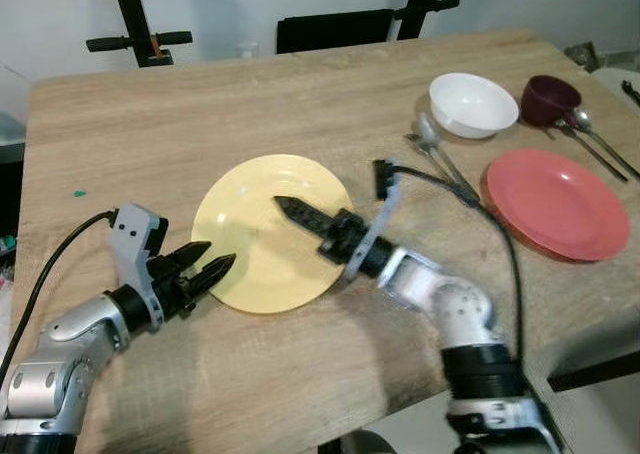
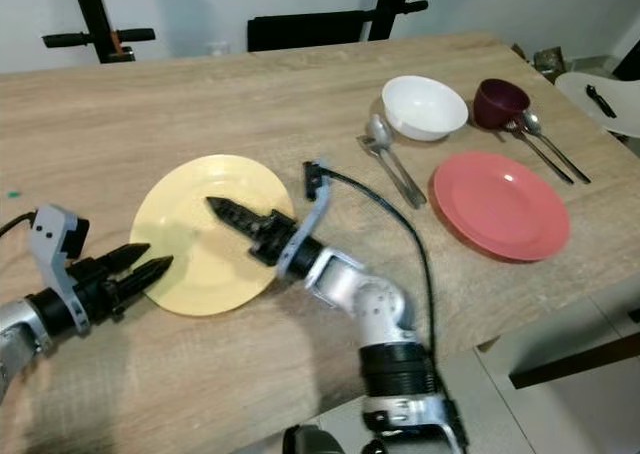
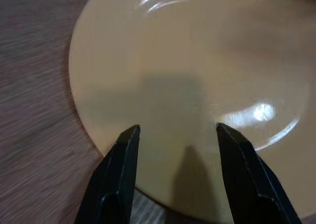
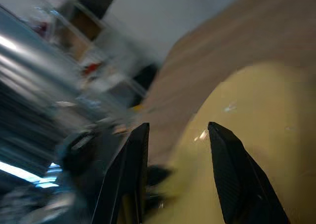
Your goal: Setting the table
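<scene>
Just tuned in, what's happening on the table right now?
Both end effectors are working at the yellow plate on the wooden table. The left end effector, open, sits at the plate's near-left rim; the right end effector, open, lies over the plate's middle. Off to the right sit a red plate, white bowl, dark maroon cup and spoons.

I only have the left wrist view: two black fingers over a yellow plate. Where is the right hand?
Observer: The right hand is over the middle of the yellow plate, reaching in from the opposite side to the left hand.
Operator: What else is on the table?
Observer: A red plate lies to the robot's right, with a white bowl and a dark cup beyond it.
Operator: Any cutlery?
Observer: Yes, pieces lie between the two plates and more beside the cup.
</scene>
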You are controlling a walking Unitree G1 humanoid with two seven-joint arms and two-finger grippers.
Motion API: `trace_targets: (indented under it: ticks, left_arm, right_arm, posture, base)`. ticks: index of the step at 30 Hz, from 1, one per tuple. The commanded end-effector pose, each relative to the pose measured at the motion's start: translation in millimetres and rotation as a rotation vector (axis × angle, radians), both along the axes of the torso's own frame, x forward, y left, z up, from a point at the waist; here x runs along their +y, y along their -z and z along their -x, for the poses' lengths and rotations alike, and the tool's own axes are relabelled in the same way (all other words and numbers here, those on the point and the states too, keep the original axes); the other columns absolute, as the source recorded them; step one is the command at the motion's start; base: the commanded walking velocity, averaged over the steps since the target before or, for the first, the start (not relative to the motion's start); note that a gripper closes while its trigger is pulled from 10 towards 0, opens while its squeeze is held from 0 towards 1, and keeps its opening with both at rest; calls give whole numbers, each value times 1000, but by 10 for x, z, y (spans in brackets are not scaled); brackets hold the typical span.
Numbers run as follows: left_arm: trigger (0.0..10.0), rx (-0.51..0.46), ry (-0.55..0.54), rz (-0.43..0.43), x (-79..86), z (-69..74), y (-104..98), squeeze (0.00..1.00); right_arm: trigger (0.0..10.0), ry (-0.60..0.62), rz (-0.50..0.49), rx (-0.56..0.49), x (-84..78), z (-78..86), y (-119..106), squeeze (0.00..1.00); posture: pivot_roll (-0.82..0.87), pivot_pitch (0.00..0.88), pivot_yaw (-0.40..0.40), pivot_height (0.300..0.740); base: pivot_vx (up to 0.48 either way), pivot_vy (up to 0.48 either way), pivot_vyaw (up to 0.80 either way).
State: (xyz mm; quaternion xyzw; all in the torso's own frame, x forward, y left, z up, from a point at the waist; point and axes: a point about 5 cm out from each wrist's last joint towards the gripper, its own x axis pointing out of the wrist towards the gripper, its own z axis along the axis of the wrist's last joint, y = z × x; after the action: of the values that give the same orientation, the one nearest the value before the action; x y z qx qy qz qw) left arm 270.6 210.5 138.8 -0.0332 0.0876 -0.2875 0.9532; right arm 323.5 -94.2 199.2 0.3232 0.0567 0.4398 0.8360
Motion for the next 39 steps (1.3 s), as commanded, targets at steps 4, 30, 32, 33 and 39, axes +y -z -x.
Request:
trace_targets:
  ticks: [4,30,32,33,39]
  left_arm:
    - [10000,119,-20,-28,36,66,228,0]
    - [10000,125,-12,-24,20,59,227,0]
    - [10000,125,-12,-23,20,61,227,0]
    - [10000,125,-12,-23,19,63,227,0]
    - [10000,125,-13,-23,16,71,225,0]
  right_arm:
    - [10000,177,102,-93,-458,-63,-138,0]
    - [10000,86,120,92,-41,-44,474,0]
    - [10000,68,108,91,17,-43,474,0]
    - [10000,55,104,92,65,-44,478,0]
    - [10000,-10,87,102,294,-44,507,0]
  posture:
    - [-25,112,-24,740]
    - [-18,117,-23,740]
    - [-18,117,-23,740]
    - [-18,117,-23,740]
    - [-10,117,-26,740]
  base:
    - [0,0,0]
    - [0,0,0]
    - [0,0,0]
    - [0,0,0]
    - [0,0,0]
